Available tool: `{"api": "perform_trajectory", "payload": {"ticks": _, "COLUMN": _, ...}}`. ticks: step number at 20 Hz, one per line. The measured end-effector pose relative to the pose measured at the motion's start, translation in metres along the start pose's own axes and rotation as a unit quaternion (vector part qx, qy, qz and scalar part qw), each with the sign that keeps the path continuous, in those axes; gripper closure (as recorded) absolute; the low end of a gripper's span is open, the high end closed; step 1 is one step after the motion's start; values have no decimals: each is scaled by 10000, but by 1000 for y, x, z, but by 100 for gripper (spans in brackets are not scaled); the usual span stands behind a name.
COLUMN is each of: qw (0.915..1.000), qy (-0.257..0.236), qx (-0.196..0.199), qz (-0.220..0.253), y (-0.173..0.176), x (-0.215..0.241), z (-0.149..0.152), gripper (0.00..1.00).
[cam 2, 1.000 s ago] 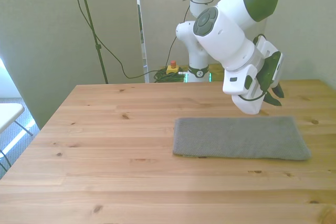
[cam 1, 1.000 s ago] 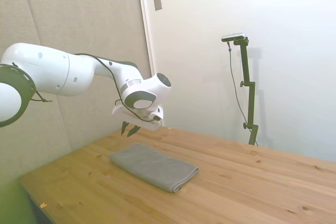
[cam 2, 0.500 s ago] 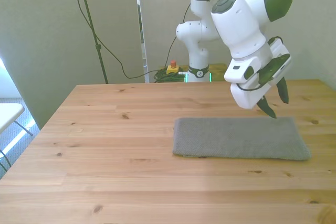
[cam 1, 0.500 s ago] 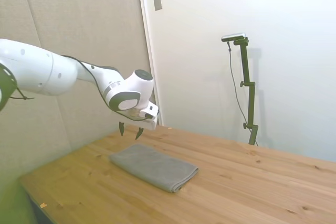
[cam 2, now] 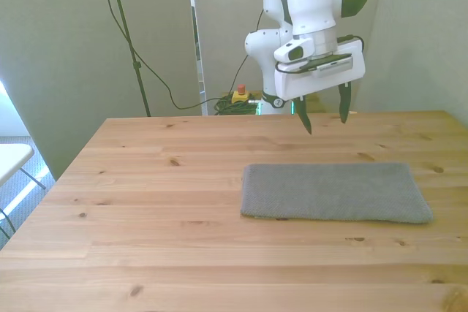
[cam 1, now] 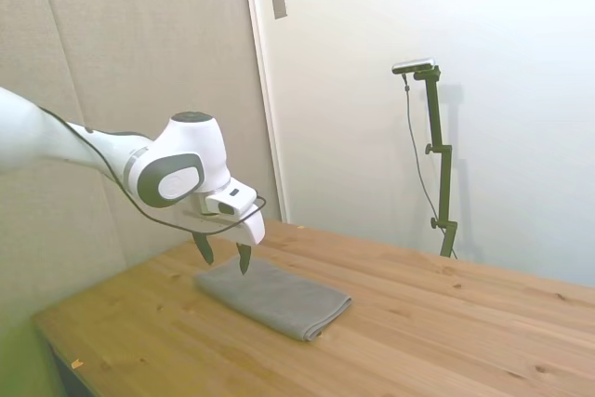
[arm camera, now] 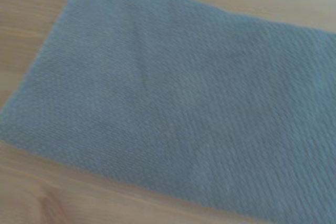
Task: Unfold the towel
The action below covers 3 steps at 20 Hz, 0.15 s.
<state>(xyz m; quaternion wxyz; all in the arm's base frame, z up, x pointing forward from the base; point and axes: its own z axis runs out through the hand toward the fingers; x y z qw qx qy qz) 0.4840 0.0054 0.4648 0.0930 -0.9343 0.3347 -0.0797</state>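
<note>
In the side view, a tall beige fabric-textured wall panel (cam 1: 139,72) fills the nine o'clock side of the room. The white arm (cam 1: 56,141) reaches in across it. Its two-finger gripper (cam 1: 223,256) points straight down with the dark fingers (cam 1: 244,258) spread apart, holding nothing. It hangs just above the near-wall end of the soft grey rectangular terry towel (cam 1: 274,297), not touching it. The towel lies folded and flat on the pale wooden plank table (cam 1: 446,341), at about six o'clock in that picture. Toward twelve o'clock a small grey wall plate (cam 1: 279,1) sits on the plain white wall (cam 1: 502,25) that takes up the three o'clock half of the room.

In the front view, a corner of a white folding table (cam 2: 11,160) shows at nine o'clock, with a black cable (cam 2: 157,82) trailing down the beige wall behind. The knotty pine tabletop (cam 2: 131,202) spans the lower half of the picture. A small yellow box with a red button (cam 2: 240,93) sits by the robot's base past the far edge, near twelve o'clock. The gripper (cam 2: 325,115) hangs above the table's far side with its fingers (cam 2: 306,118) wide apart. The towel (cam 2: 333,191) lies toward four o'clock, long edges parallel to the table's near edge.

The wrist view shows the towel (arm camera: 178,103) close up and slightly blurred, its looped weave on bare wood (arm camera: 31,19).
</note>
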Motion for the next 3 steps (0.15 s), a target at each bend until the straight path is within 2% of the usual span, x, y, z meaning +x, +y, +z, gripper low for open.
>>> {"api": "perform_trajectory", "payload": {"ticks": 3, "qw": 9989, "qy": 141, "qx": -122, "qz": 429, "y": 9, "x": -16, "z": -9, "gripper": 0}}
